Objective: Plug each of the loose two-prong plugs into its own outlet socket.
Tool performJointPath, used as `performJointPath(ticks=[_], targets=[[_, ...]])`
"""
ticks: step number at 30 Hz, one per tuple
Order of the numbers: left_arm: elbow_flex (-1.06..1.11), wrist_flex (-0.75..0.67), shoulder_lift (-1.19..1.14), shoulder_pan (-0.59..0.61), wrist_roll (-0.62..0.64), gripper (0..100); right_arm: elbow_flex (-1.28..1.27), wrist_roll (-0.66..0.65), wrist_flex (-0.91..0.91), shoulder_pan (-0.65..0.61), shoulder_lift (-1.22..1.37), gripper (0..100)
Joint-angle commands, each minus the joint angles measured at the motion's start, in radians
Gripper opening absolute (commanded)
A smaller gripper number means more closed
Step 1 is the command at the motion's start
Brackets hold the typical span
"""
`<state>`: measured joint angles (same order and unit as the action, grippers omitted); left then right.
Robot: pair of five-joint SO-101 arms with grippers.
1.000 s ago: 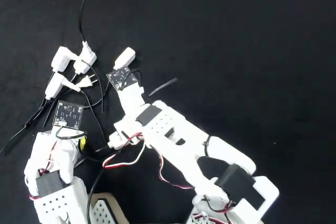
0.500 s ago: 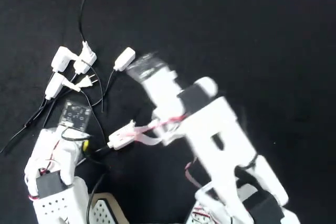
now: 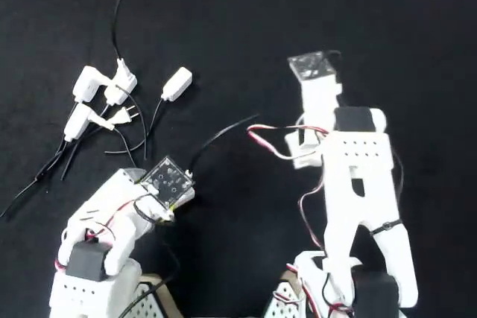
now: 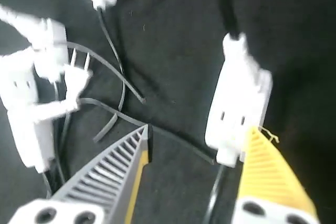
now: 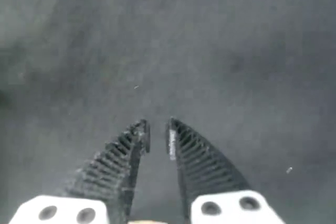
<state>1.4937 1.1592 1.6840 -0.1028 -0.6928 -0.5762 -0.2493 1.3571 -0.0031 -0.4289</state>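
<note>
From above, the black bench (image 3: 417,50) carries five white cable ends at its far left. Four are bunched together, touching or nearly so, and one of these is a plug (image 3: 123,115) with its two prongs bare. The fifth end (image 3: 177,83) lies alone just beside the bunch, with a thin black cable (image 3: 153,121) trailing from it. The left arm (image 3: 104,221) sits low at the near left, its wrist angled away from the bunch. The right arm (image 3: 358,176) reaches straight out over bare bench, well apart from every cable end. In the left wrist view the left jaws, one grey and one yellow, stand wide open and grip nothing. One socket (image 4: 239,103), its two slots facing up, lies on the bench against the tip of the yellow jaw, and its cable runs down beside that jaw. Farther off are the lone end and the bunch, with the plug's two prongs standing clear. The bunch's white bodies blur together there, so I cannot count them. In the right wrist view the two black right jaws are nearly closed, with a thin slit between the tips, and hold nothing over bare bench.
</note>
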Motion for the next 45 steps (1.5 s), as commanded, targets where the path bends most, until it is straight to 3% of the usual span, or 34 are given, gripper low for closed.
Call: performJointPath(ticks=[1, 9, 17, 19, 25, 29, 32, 37, 41, 45], targets=[[-0.127, -0.075, -0.227, -0.042, 0.018, 28, -0.007, -0.118, -0.107, 0.046, -0.001, 2.6], [-0.332, -0.279, -0.901, -0.108, 0.015, 28, -0.039, -0.107, -0.132, 0.032, -0.001, 2.5], [-0.584, -0.325, -1.386, -0.107, 0.017, 27, -0.045, -0.107, -0.149, 0.032, -0.001, 2.5], [-0.616, -0.318, -1.439, -0.105, 0.017, 25, -0.062, -0.107, -0.17, 0.032, -0.001, 2.5], [-0.621, -0.29, -1.421, -0.104, 0.02, 2, -0.082, -0.11, -0.195, 0.032, -0.001, 2.5], [-0.642, -0.173, -1.338, -0.101, 0.017, 3, -0.082, -0.109, -0.195, 0.032, -0.001, 2.5], [-0.696, -0.091, -1.22, -0.005, 0.017, 3, -0.082, -0.107, -0.195, 0.032, -0.001, 2.5], [-0.888, -0.034, -1.08, 0.289, -0.011, 3, -0.082, -0.107, -0.195, 0.032, -0.001, 2.5], [-1.041, -0.032, -1.18, 0.458, -0.104, 3, -0.082, -0.107, -0.195, 0.032, 0.001, 2.5], [-1.25, -0.028, -1.422, 0.568, -0.146, 3, -0.084, -0.107, -0.195, 0.032, 0.001, 2.5]])
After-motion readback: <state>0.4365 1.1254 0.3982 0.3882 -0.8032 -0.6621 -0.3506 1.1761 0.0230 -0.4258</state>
